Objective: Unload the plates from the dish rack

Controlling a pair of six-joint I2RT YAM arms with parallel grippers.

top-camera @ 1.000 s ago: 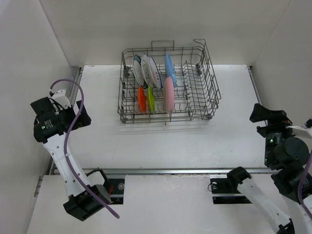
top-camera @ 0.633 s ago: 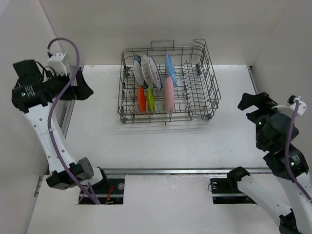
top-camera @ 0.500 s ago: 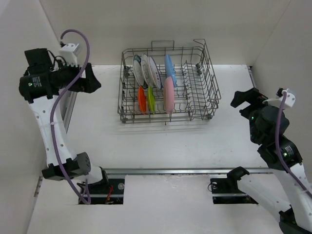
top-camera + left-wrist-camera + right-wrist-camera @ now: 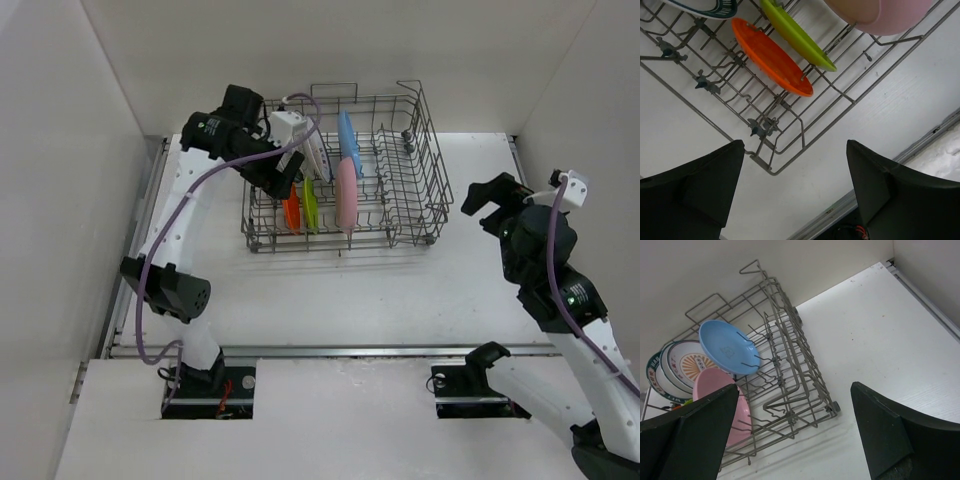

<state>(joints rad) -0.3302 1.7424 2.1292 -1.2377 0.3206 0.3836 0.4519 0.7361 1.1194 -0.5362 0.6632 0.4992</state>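
On the surface (image 4: 330, 290), toward the back wall: rack (image 4: 405, 190), loaded.

- Contents: all plates stand on edge between the tines, none lifted.
  - Front row: orange plate (image 4: 772, 57), green plate (image 4: 799, 36), pink plate (image 4: 880, 12).
  - Back row: blue plate (image 4: 727, 347), white plates (image 4: 687, 365) with patterned rims.
- Left claw (image 4: 795, 145): half a second ago it was out near the surface's left edge. It now hangs over the rack's front-left corner, just above the orange and green plates. Its jaws are spread wide and hold nothing.
- Right claw (image 4: 795, 387): it has edged toward the rack's right side but is clear of it. It is spread wide and holds nothing.
- Status: the approach looks nearly complete and unloading has not begun. A white plate seems the likeliest first pick for the left arm.

View notes:
- Top view: places both arms against the rack, but the left arm covers part of the white plates.
- Right wrist view: shows the white and blue plates, the white ones partly hidden.
- Left wrist view: shows the orange and green plates leaning side by side, with a narrow gap between them.
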